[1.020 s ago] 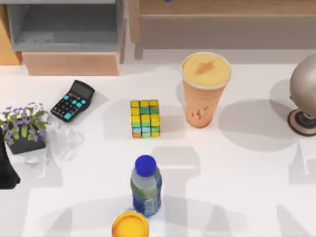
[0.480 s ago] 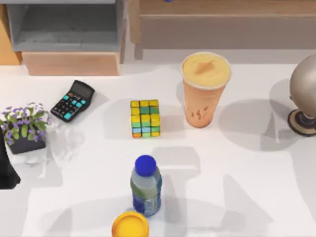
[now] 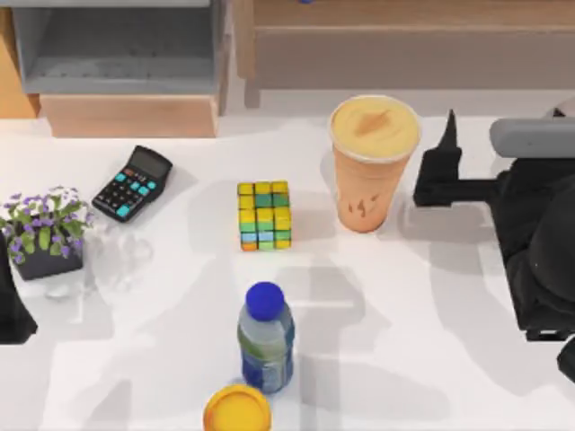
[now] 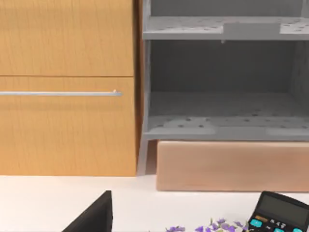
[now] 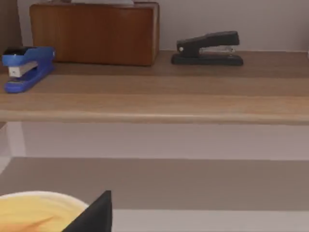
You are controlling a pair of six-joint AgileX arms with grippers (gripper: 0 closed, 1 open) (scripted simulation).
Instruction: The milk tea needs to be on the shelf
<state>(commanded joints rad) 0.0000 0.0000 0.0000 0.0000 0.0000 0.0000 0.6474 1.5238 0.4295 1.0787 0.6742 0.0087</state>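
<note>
Your right gripper (image 3: pixel 440 166) sits just beside the tall tapered translucent cup of orange-tan milk tea (image 3: pixel 372 166), on the cup's right, with a small gap between the fingertips and the cup wall. One dark finger (image 3: pixel 446 135) points toward the back of the table and a second dark part lies level with the cup's middle. They look spread, probably open, though from above you cannot see both pads clearly. Nothing is gripped.

The cup stands upright on the white table (image 3: pixel 404 359), just ahead of the fingers toward the table's left. The approach is from the side because the cup is tall and its creamy top is open, so a mid-height wall grasp should keep it level.

Beyond the fingers is the wide light-wood shelf (image 5: pixel 154 104). In the right wrist view its top board carries a blue stapler (image 5: pixel 26 65), a brown wooden box (image 5: pixel 94 31) and a black stapler (image 5: pixel 207 48), so you will likely need the bare stretch in front of them.

Your left arm (image 3: pixel 13 310) is parked at the table's left edge, near the potted purple flowers (image 3: pixel 40 229).
</note>
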